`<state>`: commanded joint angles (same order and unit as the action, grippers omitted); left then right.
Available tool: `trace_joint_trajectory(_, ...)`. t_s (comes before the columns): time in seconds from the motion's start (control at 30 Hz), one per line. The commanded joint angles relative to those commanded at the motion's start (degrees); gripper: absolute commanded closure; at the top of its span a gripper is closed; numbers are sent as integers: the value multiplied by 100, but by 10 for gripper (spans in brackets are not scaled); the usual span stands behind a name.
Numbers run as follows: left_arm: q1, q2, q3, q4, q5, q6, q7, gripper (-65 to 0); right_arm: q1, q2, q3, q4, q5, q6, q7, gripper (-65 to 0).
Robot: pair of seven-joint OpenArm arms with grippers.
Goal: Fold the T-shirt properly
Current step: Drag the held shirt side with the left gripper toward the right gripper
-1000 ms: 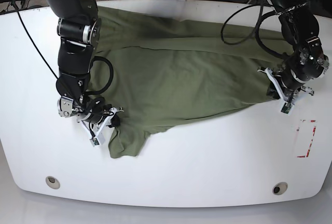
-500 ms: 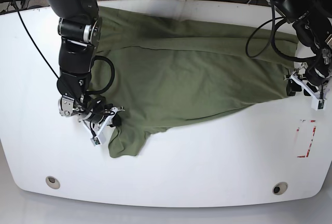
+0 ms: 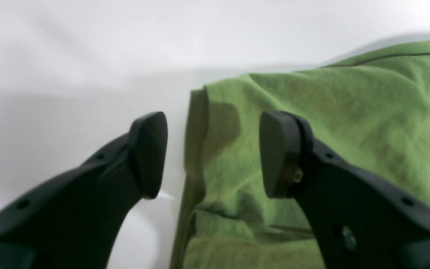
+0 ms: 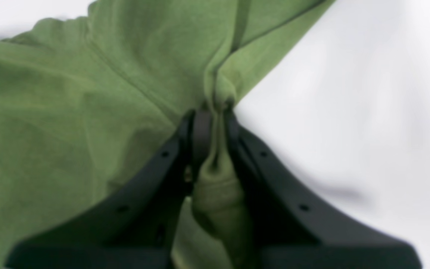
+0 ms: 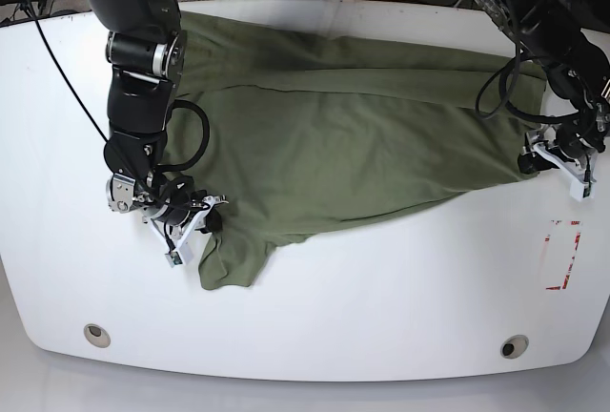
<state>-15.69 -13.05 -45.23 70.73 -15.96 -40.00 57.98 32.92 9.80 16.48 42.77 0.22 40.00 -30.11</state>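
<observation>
T-shirt [image 5: 343, 140] lying spread across white table [image 5: 381, 288], mostly flat, wrinkled, far long side already folded in. Right gripper [image 4: 209, 112] pinching bunched sleeve/corner fabric at shirt's near-left end in base view. Left gripper [image 3: 213, 153] hanging with jaws apart over opposite edge, gripping nothing. Judging: early stage, just getting hold of both ends; other folds remaining.

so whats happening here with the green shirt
A two-armed robot is working on an olive-green T-shirt spread out on a white table. The right gripper is shut on a bunched bit of fabric at the shirt's edge. The left gripper is open, its fingers straddling the opposite edge without pinching it. One fold has been made, along the far side.
</observation>
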Motion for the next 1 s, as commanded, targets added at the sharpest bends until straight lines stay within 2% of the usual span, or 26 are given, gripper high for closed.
trace_joint_trajectory(0.3, -18, -132, 202, -677, -44, 0, -185, -346, 0, 0, 0, 0, 0, 0, 0, -40)
trace_joint_trajectory(0.43, 0, -132, 387, -695, -35, 0, -185, -225, 0, 0, 0, 0, 0, 0, 0, -40)
trace_joint_trajectory(0.5, 9, -132, 527, -695, -35, 0, -185, -85, 0, 0, 0, 0, 0, 0, 0, -40)
trace_joint_trajectory(0.57, 35, -132, 598, -659, -35, 0, -185, -10, 0, 0, 0, 0, 0, 0, 0, -40)
trace_joint_trajectory(0.73, 53, -132, 721, -378, -35, 0, -185, 0, 0, 0, 0, 0, 0, 0, 0, -38)
trace_joint_trajectory(1.0, 466, -123, 1099, 730, -44, 0, -176, 0, 0, 0, 0, 0, 0, 0, 0, -38)
